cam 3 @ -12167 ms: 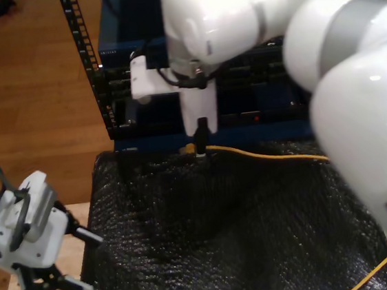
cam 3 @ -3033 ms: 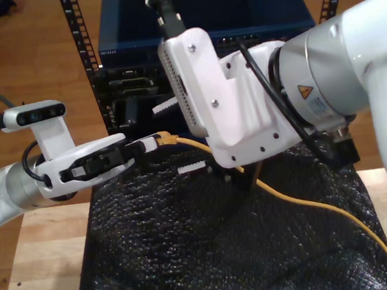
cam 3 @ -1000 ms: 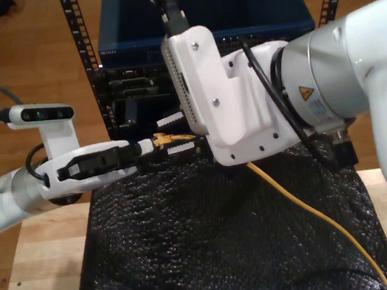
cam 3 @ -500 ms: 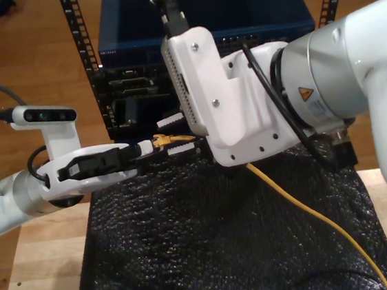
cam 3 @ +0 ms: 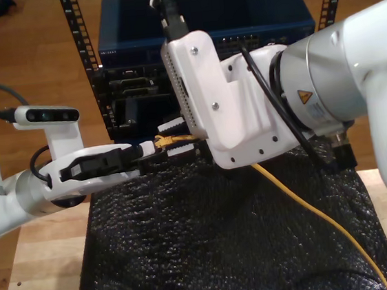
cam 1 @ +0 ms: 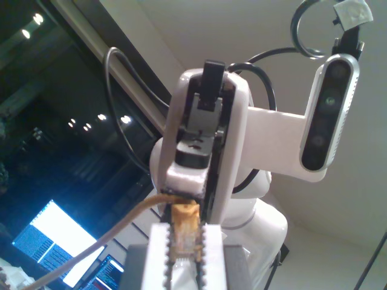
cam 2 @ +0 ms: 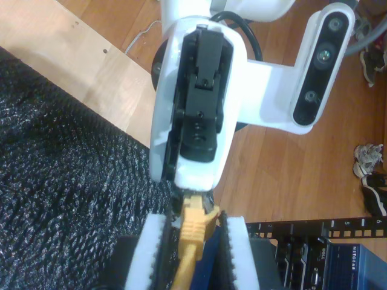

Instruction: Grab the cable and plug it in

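Bubble-textured black mat [cam 3: 191, 256] covers the wooden table [cam 3: 41, 272] nearest the exterior camera. Across it the cable [cam 3: 311, 209] climbs from the exterior view's lower right to its plug [cam 3: 169, 139], raised above the mat's far edge. My first gripper [cam 3: 154, 148] and my second gripper [cam 3: 175, 137] meet there tip to tip, each pinching the plug end. Behind them, the black rack [cam 3: 79, 46] holds a blue unit [cam 3: 235, 16] and darker gear.

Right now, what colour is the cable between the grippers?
Yellow-orange; the cable shows best in the exterior view, trailing across the black mat.
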